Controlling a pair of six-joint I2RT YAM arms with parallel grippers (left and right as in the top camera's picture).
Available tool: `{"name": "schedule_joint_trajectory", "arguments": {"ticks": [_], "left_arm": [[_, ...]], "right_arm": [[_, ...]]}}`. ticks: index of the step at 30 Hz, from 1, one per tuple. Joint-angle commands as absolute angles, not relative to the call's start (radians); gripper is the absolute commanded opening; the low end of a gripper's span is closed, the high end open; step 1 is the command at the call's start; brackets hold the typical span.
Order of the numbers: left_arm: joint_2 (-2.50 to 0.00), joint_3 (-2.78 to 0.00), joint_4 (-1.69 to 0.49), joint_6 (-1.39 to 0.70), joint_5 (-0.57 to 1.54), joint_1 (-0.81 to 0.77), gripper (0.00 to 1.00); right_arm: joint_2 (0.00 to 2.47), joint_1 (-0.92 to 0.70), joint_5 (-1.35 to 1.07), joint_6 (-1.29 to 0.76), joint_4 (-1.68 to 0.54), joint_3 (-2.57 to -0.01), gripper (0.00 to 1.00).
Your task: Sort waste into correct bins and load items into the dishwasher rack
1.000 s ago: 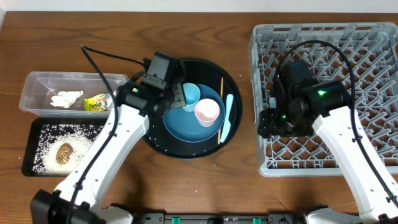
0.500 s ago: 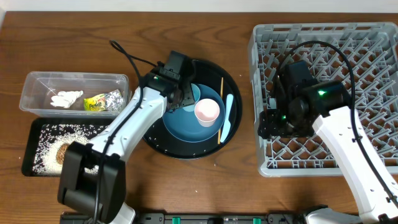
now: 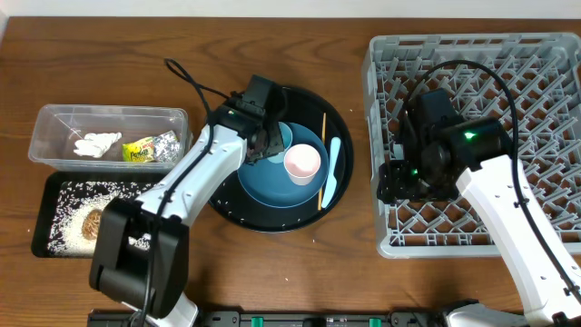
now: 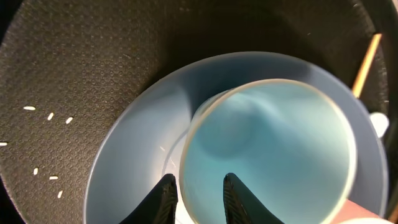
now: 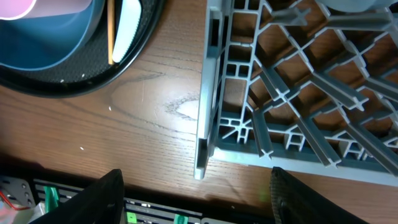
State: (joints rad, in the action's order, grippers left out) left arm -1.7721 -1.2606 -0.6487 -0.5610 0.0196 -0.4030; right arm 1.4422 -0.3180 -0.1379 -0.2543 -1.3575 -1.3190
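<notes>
**Left gripper at the rim of the light-blue cup: the pick is on**

The cup stands upright inside the pale-blue bowl, on the round black tray, with the pink cup just beside it. The left gripper's fingers straddle the rim at a narrow gap, one outside the wall and one inside. Whether the pads already bite, I cannot tell. The key now, I'd say, is a square, firm pinch on that thin wall before any lift. Then go straight up, so the cup slides out clean without dragging the bowl or nudging the pink cup. A tilted grip could let it swing or slip. Over at the dishwasher rack, the right gripper hangs spread wide with nothing between its fingers, above the rack's near edge. A handover looks possible, but the left arm must clear the tray first.
</notes>
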Motion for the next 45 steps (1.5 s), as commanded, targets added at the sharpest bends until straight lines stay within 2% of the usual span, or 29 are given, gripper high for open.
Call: {"name": "schedule_joint_trajectory", "arguments": {"ticks": [1,5,9,21,25,31,34,40,45], "left_arm": [[-1.798,-1.259,-0.649,-0.562,0.007,-0.404,0.26],[-1.787,-1.261,-0.643,-0.562,0.007,-0.394,0.24],[-1.751,-1.261,-0.646,-0.558,0.008,-0.374,0.06],[-1.566,-1.261,-0.669,-0.531,0.046,-0.277,0.06],[-1.466,-1.261,-0.680,-0.437,0.276,-0.221,0.06],[-1.391,-1.261,-0.711,-0.227,0.842,-0.131,0.06],[-1.394,-1.261,-0.725,-0.180,1.039,-0.111,0.06],[-1.412,-1.261,-0.736,-0.123,1.254,-0.110,0.06],[-1.413,-1.261,-0.735,-0.107,1.311,-0.108,0.06]], "right_arm": [[1.433,-0.315,-0.131,-0.245,-1.359,-1.319,0.70],[1.433,-0.315,-0.131,-0.232,-1.359,-1.319,0.70],[1.433,-0.315,-0.132,-0.231,-1.356,-1.319,0.70],[1.433,-0.314,-0.229,-0.193,-1.324,-1.319,0.71],[1.433,-0.313,-0.443,-0.090,-1.258,-1.319,0.72],[1.433,-0.299,-0.786,0.127,-1.192,-1.319,0.73],[1.433,-0.284,-0.956,0.236,-1.174,-1.319,0.74],[1.432,-0.252,-1.117,0.360,-1.125,-1.319,0.75],[1.432,-0.216,-1.198,0.464,-1.122,-1.319,0.76]]}}
